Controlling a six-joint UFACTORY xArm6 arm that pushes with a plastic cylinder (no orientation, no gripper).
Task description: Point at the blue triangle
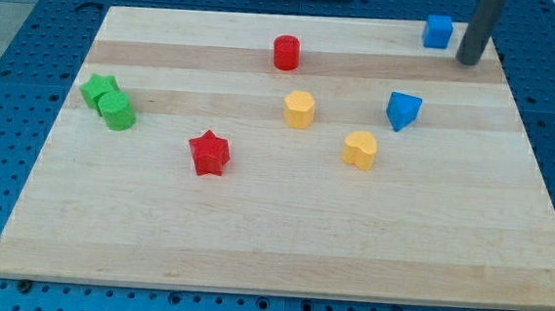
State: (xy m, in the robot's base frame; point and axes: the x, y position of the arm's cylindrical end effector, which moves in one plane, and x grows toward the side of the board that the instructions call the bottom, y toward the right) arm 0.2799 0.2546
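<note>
The blue triangle [403, 110] lies on the wooden board [281, 244], right of centre. My tip [469, 61] is at the view's top right, above and to the right of the triangle, well apart from it. A blue cube [438, 31] sits just left of my tip, near the board's top edge.
A red cylinder [286, 53] stands at top centre. A yellow hexagonal block [299, 109] and a yellow heart [360, 149] lie left of and below the triangle. A red star [208, 153] is lower left. Two green blocks [108, 102] touch at the left edge.
</note>
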